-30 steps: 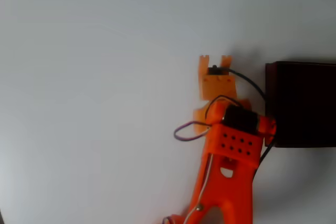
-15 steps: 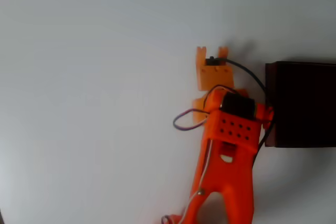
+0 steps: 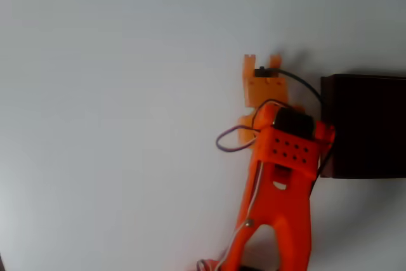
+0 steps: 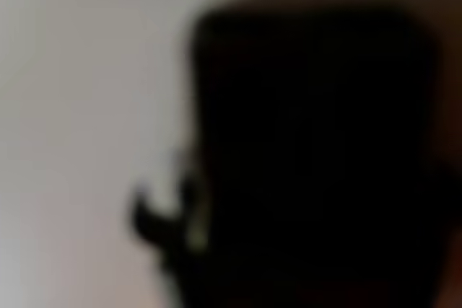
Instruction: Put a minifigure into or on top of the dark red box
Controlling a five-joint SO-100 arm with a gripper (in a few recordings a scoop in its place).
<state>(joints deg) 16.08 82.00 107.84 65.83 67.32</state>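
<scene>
In the overhead view the orange arm (image 3: 279, 207) comes up from the bottom edge over the white surface (image 3: 114, 125), and its tool (image 3: 262, 63) points toward the top, just left of the dark red box (image 3: 365, 125) at the right edge. The tool is nearly closed. Can't tell whether it has anything. In the wrist view (super blurry) the box is one big dark mass, with a small dark shape, maybe the minifigure (image 4: 164, 220), at its lower left edge.

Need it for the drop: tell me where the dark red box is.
In the overhead view the dark red box sits at the right edge, beside the orange arm.
</scene>
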